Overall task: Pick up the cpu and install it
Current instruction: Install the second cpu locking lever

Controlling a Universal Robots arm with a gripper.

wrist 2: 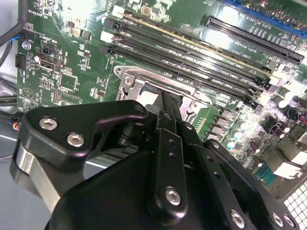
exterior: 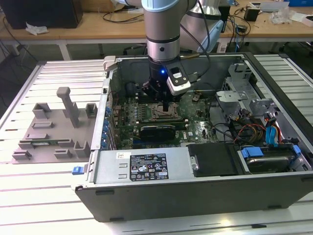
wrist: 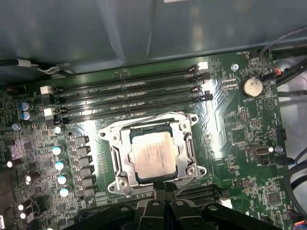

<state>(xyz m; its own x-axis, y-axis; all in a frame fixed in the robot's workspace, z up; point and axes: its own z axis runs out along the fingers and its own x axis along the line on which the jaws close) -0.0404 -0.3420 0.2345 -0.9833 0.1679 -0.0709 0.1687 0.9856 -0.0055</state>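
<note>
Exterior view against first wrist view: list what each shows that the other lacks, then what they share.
The exterior view alone takes in the open computer case, the grey tray on the slatted table at its left, and the arm with its gripper poised above the motherboard. The first wrist view alone makes out the cpu, its silvery top lying inside the metal-framed socket, and a coin battery. Both share the socket, the memory slots and the green board.

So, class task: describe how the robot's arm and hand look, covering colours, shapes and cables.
The arm is a grey cylinder with a pale blue cap and silver ring. The hand is black, with bolted linkage bars; a small blue light glows above it, and black cables trail beside it.
</note>
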